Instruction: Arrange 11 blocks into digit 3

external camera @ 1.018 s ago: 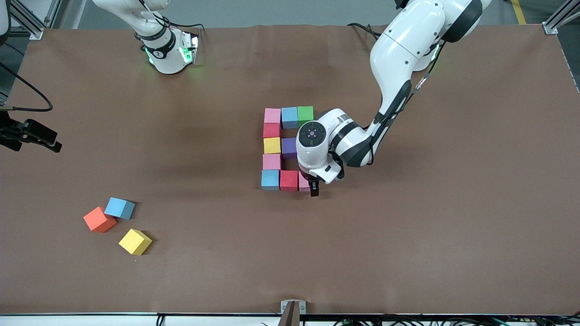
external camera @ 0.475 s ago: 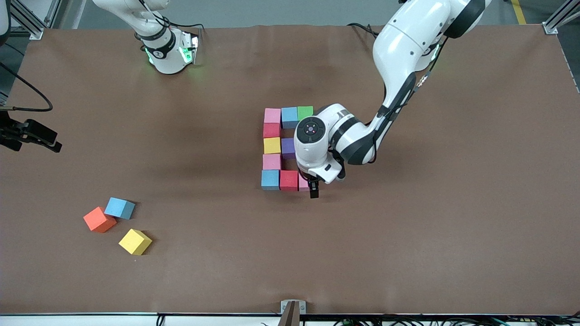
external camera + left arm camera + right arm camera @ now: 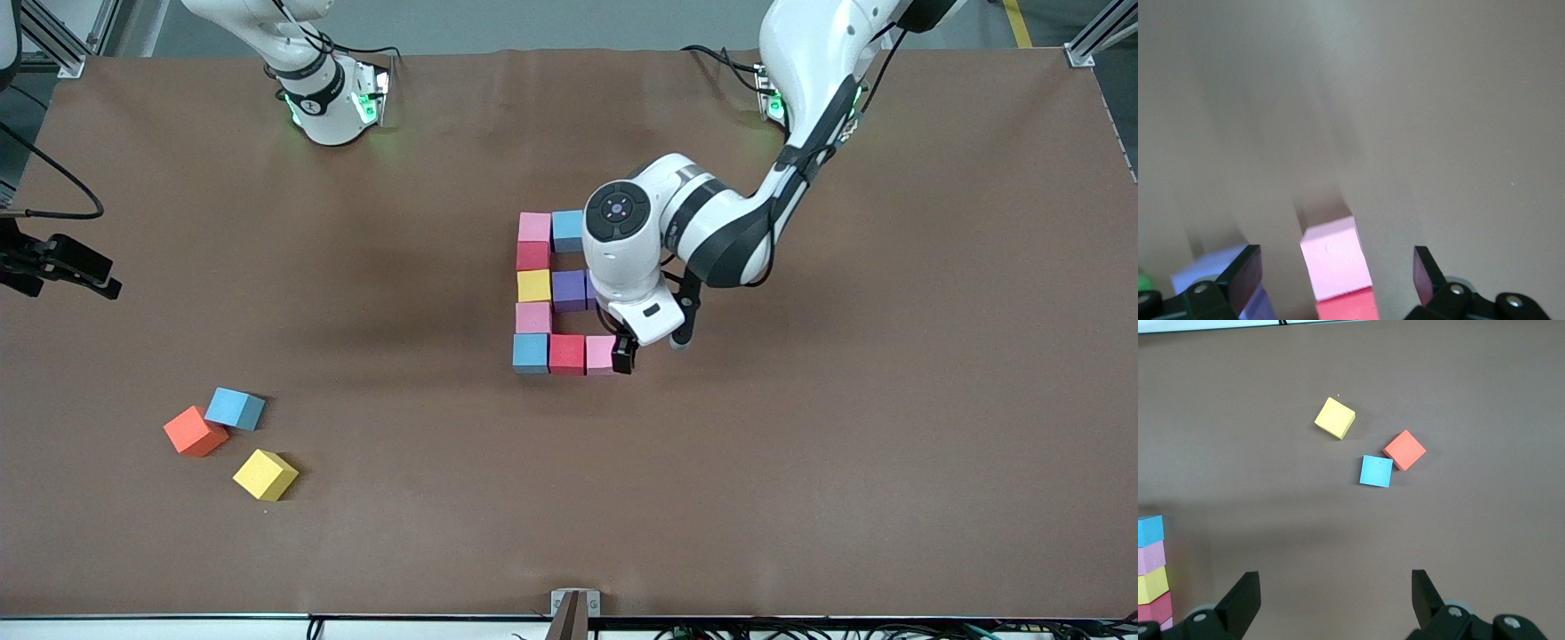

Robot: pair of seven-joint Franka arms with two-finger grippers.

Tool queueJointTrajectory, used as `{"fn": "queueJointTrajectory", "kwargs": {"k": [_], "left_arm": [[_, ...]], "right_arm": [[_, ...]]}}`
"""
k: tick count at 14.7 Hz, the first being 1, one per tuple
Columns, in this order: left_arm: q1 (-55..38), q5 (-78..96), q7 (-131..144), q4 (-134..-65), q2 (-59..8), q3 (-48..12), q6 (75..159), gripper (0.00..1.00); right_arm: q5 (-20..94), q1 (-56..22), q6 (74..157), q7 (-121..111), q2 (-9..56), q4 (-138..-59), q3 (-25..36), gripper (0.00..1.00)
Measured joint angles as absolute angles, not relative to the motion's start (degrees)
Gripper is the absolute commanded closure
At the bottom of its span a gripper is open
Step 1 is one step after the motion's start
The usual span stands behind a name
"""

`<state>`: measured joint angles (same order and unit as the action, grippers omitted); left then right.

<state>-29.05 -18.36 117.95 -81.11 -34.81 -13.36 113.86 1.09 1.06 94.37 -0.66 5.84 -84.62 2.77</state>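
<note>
- The figure of touching cubes (image 3: 551, 293) lay mid-table; eleven showed: three pink, two red, two light blue, one yellow, two purple, one green.
- The left gripper (image 3: 1337, 283) hung empty over the figure's end pink cube (image 3: 599, 353), jaws spread wide.
- The right gripper (image 3: 1335, 603) waited, wide open and empty.
- Three loose cubes lay toward the right arm's end: orange (image 3: 195, 431), blue (image 3: 236, 409), yellow (image 3: 265, 475).

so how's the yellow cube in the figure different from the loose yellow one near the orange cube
The yellow cube in the figure sits square in the column, touching the red cube and a pink cube. The loose yellow cube lies turned at an angle, touching nothing, nearer the front camera and toward the right arm's end, near the orange cube. They share colour, size and shape. Neither is under a gripper.
</note>
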Motion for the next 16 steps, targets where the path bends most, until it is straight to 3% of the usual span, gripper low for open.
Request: {"fn": "queueJointTrajectory", "kwargs": {"k": [16], "left_arm": [[-12.74,-15.20,64.47,-81.07,-21.70,-13.34,104.06,0.00]], "right_arm": [[1.09,1.06,94.39,-0.67,5.84,-84.61,2.43,0.00]]}}
